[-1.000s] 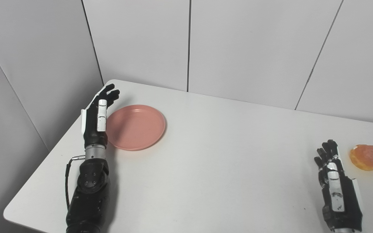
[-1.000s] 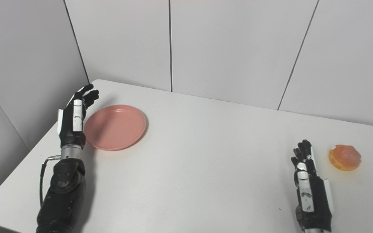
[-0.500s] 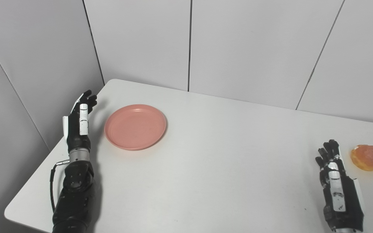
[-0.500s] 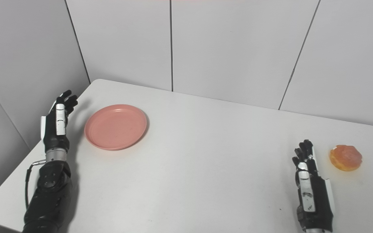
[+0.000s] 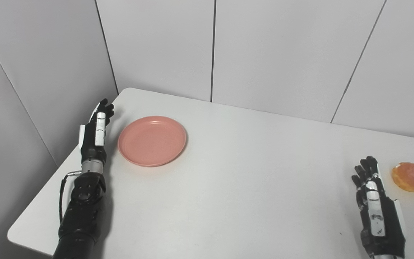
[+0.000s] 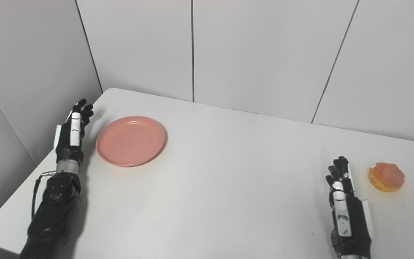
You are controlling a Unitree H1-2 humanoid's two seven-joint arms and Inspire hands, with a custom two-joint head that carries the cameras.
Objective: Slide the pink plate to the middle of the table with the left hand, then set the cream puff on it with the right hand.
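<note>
nearest the camera, the right hand [image 5: 377, 212] lies low over the white table [image 5: 235, 187] at the right side, its dark back with a white strip facing up. its fingers [image 5: 367, 169] stretch forward and a little apart, holding nothing. just past it and to its right sits the cream puff [image 5: 410, 176], a round orange-brown bun with a glossy top, on the table near the right edge. there is a clear gap between the bun and the fingers.

over on the left, the left arm [image 5: 81, 212] comes up along the table's left edge. the left hand [image 5: 93, 135] stands on its edge with the fingers straight and pointing away, loosely together, grasping nothing. it stands just beside the pink plate [image 5: 152, 140], with a narrow strip of table showing between them.

the plate lies flat and bare in the far left part of the table, well away from the middle and from the cream puff. behind the table rise grey wall panels [image 5: 279, 54] with dark seams.
</note>
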